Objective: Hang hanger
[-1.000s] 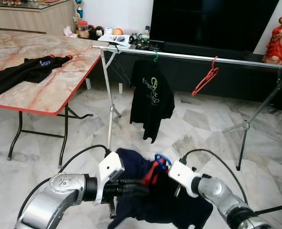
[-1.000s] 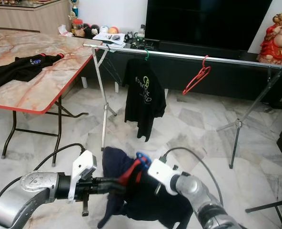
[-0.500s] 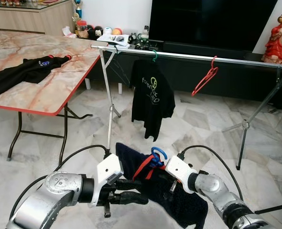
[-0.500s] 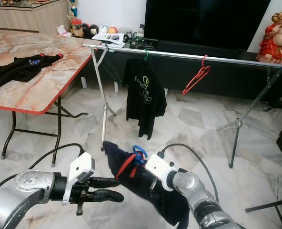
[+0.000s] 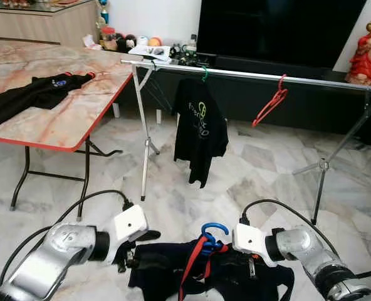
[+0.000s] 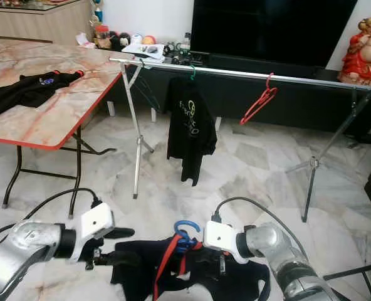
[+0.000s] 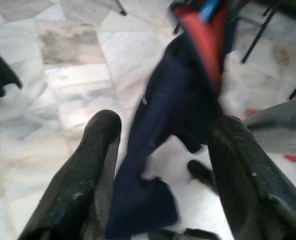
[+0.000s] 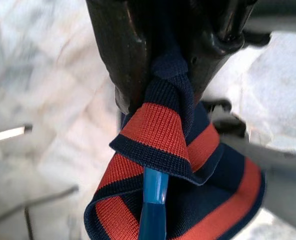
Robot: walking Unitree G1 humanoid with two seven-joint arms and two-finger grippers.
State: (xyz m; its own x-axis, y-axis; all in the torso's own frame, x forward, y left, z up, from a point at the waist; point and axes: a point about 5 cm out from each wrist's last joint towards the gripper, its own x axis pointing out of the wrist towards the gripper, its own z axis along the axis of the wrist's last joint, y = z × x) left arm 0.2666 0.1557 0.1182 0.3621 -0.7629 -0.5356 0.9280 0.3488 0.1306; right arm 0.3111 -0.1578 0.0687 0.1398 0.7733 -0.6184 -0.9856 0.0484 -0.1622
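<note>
Marble floor lies in front, with the drying rail far across the room. The right gripper pinches the collar of the navy shirt on its blue hanger; the left gripper is spread apart, holding nothing, with the shirt between its fingers. Hanging is not yet done: the hanger is low, well apart from the rail.

The right arm holds a navy shirt on a blue hanger low over the marble floor, before a clothes rail.
</note>
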